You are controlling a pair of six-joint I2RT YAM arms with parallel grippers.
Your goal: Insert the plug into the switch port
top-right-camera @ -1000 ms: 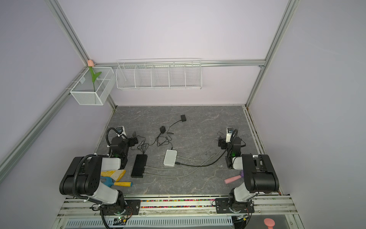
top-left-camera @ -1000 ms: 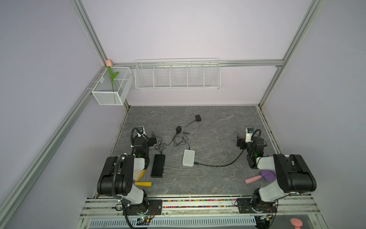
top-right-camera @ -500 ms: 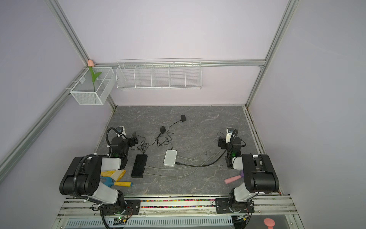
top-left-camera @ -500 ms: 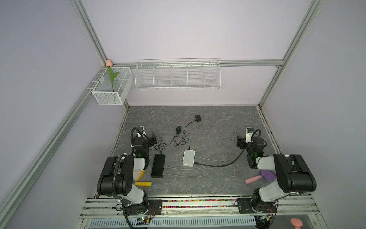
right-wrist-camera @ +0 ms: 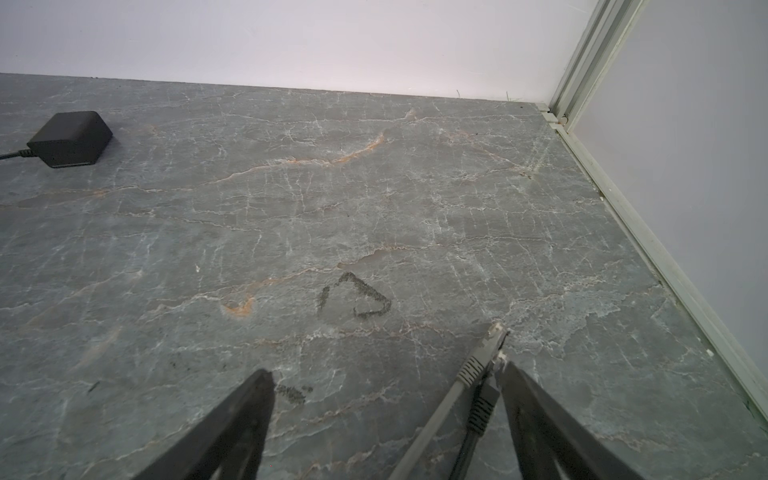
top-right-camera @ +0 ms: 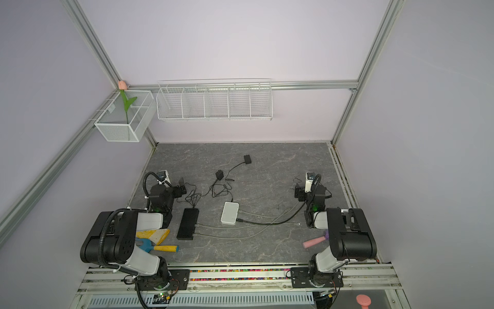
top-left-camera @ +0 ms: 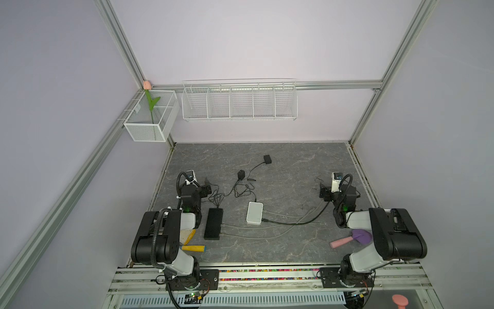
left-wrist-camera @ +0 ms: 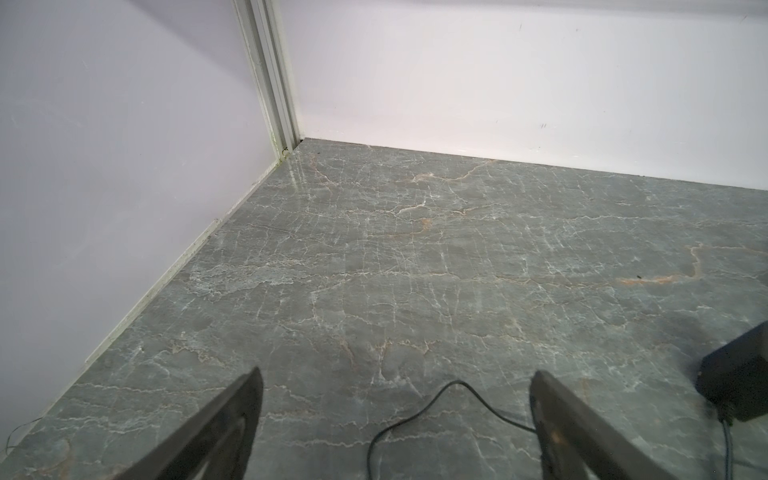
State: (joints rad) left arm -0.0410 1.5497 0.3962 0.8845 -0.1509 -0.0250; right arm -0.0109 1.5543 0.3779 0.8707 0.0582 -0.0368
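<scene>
**A:** Well, where is the plug lying?

**B:** The grey plug [right-wrist-camera: 494, 338] lies flat on the table [right-wrist-camera: 374, 187]. It is a small clear-tipped connector with a ribbed, rubbery boot behind it, just beside the inner face of one finger of the right gripper [right-wrist-camera: 385, 372]. I cannot tell whether it touches that finger. A black boot [right-wrist-camera: 482, 409], ribbed the same way, sits right next to it.

**A:** Is the gripper holding it?

**B:** No. Its two dark, wedge-shaped fingers stand wide apart with nothing clamped between them.

**A:** And the switch?

**B:** In both top views the white switch [top-left-camera: 254, 216] [top-right-camera: 230, 213] is a smooth plastic slab with rounded corners, near the middle of the table and well apart from the plug. A thick black cable [top-left-camera: 294, 223] curves from its right edge toward the right arm.

**A:** What about the other side?

**B:** The left gripper [left-wrist-camera: 395, 374] is also spread wide and empty. A thin black cord [left-wrist-camera: 456, 382] arches across the surface between its fingers. Left of the switch lies a long, flat, matt black box [top-left-camera: 213, 223], with pale grey cables [top-left-camera: 240, 236] trailing from it.

**A:** And the surface itself?

**B:** It is grey and stone-like, slightly glossy, veined with fine white and rusty lines. A dark triangular smudge [right-wrist-camera: 357, 297] marks it ahead of the right gripper.
</scene>
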